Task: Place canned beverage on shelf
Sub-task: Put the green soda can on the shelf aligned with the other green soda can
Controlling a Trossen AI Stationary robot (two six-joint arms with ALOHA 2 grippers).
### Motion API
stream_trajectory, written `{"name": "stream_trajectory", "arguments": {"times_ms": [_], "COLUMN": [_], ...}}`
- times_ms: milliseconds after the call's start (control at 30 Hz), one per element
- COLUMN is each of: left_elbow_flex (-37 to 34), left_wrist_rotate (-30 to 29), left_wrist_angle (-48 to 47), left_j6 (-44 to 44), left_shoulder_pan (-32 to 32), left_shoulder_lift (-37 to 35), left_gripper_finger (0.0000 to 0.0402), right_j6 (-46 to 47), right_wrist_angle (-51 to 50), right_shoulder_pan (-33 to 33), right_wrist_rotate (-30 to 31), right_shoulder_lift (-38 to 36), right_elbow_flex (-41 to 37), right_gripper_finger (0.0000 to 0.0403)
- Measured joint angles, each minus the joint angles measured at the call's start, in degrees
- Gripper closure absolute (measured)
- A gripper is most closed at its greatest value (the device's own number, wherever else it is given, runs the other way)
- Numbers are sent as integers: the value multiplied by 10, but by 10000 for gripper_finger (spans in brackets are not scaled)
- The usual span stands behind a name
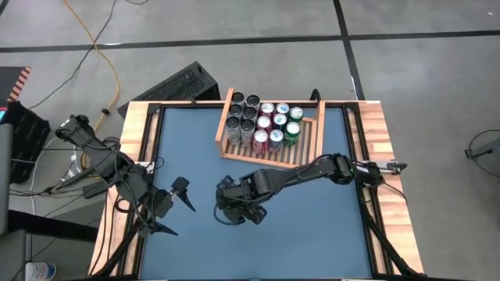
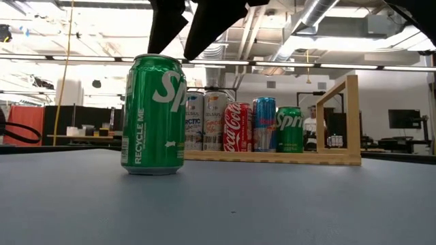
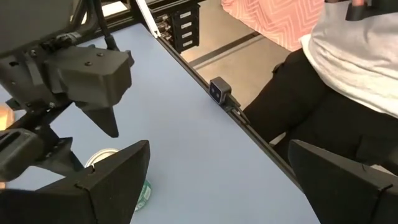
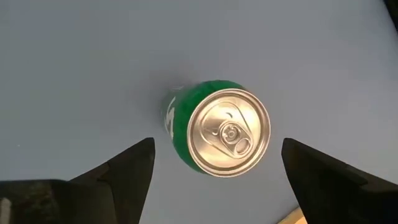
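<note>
A: What did the overhead view show?
B: A wooden shelf (image 1: 306, 148) at the far side of the blue surface (image 1: 312, 226), holding rows of cans. The right gripper (image 1: 234, 209) hung mid-surface; the left gripper (image 1: 173, 209) waited nearby, jaws spread.

A: And at table height?
B: A green can (image 2: 154, 114) stood upright, well apart from the shelf (image 2: 340, 116).

A: The right wrist view?
B: Jaws spread wide above the can (image 4: 219, 127), not touching it.

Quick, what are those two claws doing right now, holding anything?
Left gripper: open, holding nothing, waiting off to the side.
Right gripper: open, holding nothing, above the green can.
</note>
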Motion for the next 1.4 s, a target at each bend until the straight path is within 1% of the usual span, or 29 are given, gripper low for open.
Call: {"name": "stream_trajectory", "arguments": {"times_ms": [133,300,500,833,1033,1167,1400], "left_elbow_flex": [0,0,0,0,0,0,0], "left_wrist_rotate": [0,0,0,0,0,0,0], "left_wrist_angle": [5,7,7,6,4,5,5], "left_j6": [-1,-8,-9,-16,-15,-16,-14], "left_shoulder_pan": [0,0,0,0,0,0,0], "left_shoulder_lift": [0,0,0,0,0,0,0], "left_gripper_finger": [31,31,31,31,31,31,31], "right_j6": [-16,-47,-51,-62,-65,-61,-53], "right_wrist_angle": [6,36,37,35,36,46,49], "right_shoulder_pan": [-7,-14,-21,-28,-30,-37,-42], "right_wrist_rotate": [-38,-42,-82,-103,-113,-137,-141], "right_shoulder_lift": [0,0,4,23,22,21,39], "right_elbow_flex": [0,0,0,0,0,-11,-13], "right_gripper_finger": [66,67,67,67,81,85,85]}}
